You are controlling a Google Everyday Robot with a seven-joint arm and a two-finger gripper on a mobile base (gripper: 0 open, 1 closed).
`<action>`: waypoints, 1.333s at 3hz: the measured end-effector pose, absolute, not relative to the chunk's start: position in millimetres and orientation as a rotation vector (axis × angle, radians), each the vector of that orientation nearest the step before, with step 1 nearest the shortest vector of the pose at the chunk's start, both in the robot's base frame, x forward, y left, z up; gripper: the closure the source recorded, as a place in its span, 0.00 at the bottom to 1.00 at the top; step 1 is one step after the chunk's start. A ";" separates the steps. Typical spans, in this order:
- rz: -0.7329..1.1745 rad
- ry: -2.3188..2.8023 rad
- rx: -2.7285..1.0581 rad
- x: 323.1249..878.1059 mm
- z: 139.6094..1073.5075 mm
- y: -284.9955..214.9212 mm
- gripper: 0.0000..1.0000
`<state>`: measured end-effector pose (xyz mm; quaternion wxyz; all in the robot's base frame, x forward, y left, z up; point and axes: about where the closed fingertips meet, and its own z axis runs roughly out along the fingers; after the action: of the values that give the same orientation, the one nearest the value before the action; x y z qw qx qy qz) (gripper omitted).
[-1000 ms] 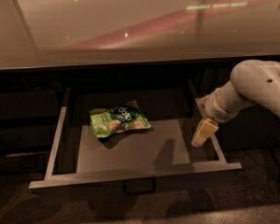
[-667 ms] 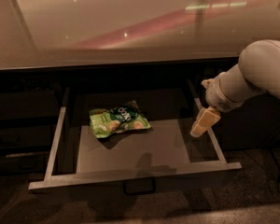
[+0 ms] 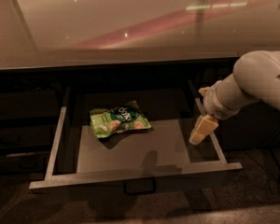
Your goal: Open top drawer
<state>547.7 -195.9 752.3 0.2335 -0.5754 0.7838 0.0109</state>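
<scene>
Dim, warm-lit view looking down on a dark cabinet with one drawer pulled out.

Nearest, along the bottom of the frame, is a speckled dark floor [image 3: 252, 200]. Just above it is the top drawer [image 3: 107, 177], standing wide open and filling the lower middle of the frame. Its pale front edge runs from lower left to lower right, with a small dark loop handle [image 3: 139, 189] hanging at its centre.

Inside, the grey drawer floor is mostly bare. A green snack bag [image 3: 119, 121] lies flat towards the back left of it, casting a dark shadow. Pale side rails frame the drawer: the left rail [image 3: 56, 141] and the right rail [image 3: 218, 147].

My tool [image 3: 201, 129], pale yellow, hangs at the right of the frame, tilted down and to the left, just inside the right rail and well apart from the bag. It is spread, but I cannot tell whether it touches the rail. My white arm [image 3: 259, 80] reaches in behind it from the right edge.

Farthest, across the whole upper third, is the glossy table [image 3: 130, 22], showing a pinkish streak and small light spots.
</scene>
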 end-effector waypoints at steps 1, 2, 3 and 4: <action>0.080 2.120 -1.669 514.3 711.4 -186.4 0.00; 0.123 2.098 -1.789 466.8 668.8 -179.7 0.00; 0.123 2.098 -1.789 466.8 668.8 -179.7 0.00; 0.123 2.098 -1.789 466.7 668.8 -179.7 0.19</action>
<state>466.7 -179.7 668.8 0.1895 -0.6363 0.7465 0.0439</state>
